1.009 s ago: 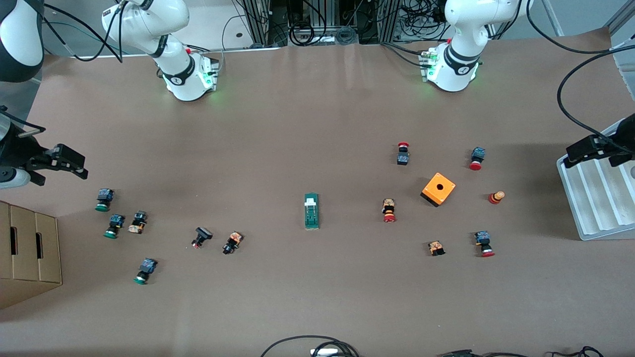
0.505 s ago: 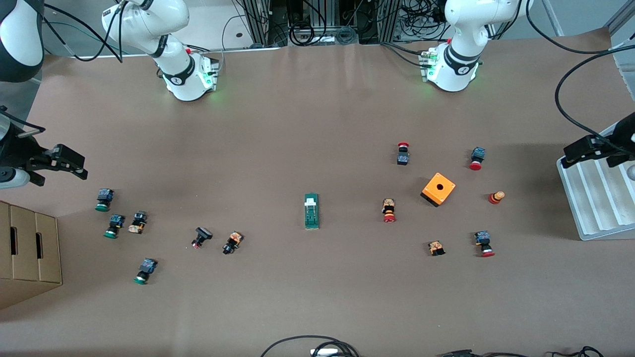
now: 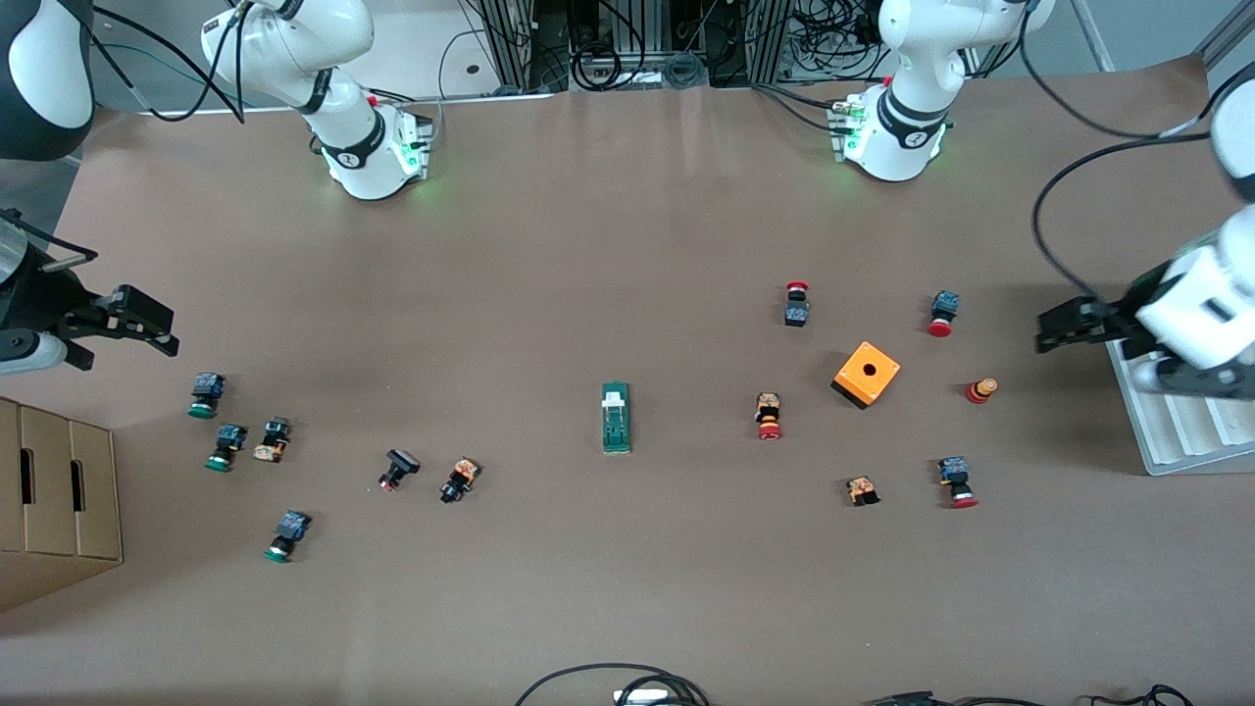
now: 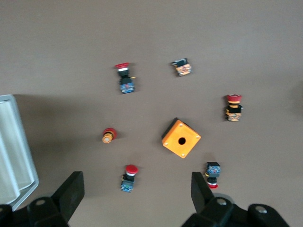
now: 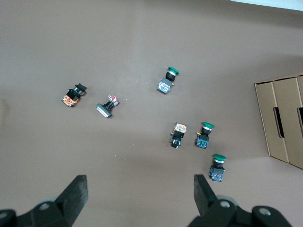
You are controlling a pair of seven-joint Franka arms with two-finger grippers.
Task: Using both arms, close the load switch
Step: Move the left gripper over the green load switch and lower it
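The load switch [image 3: 616, 418], a narrow green bar with a small white lever, lies flat at the middle of the table. It shows in neither wrist view. My left gripper [image 3: 1064, 328] is open and empty in the air at the left arm's end of the table, by the white tray. In the left wrist view [image 4: 137, 189] it hangs over a red-capped push button [image 4: 128, 177]. My right gripper [image 3: 147, 328] is open and empty in the air at the right arm's end. In the right wrist view [image 5: 140, 194] bare table lies under it.
An orange box with a hole [image 3: 867, 374] and several red-capped push buttons [image 3: 769, 416] lie between the switch and the white ridged tray [image 3: 1177, 431]. Several green-capped buttons [image 3: 204, 394] and small parts lie toward the right arm's end, near a cardboard box [image 3: 59, 490].
My left arm has swung in from the tray's edge toward the table's middle, and more of its white wrist now shows. My right gripper has hardly moved. The switch lies as before.
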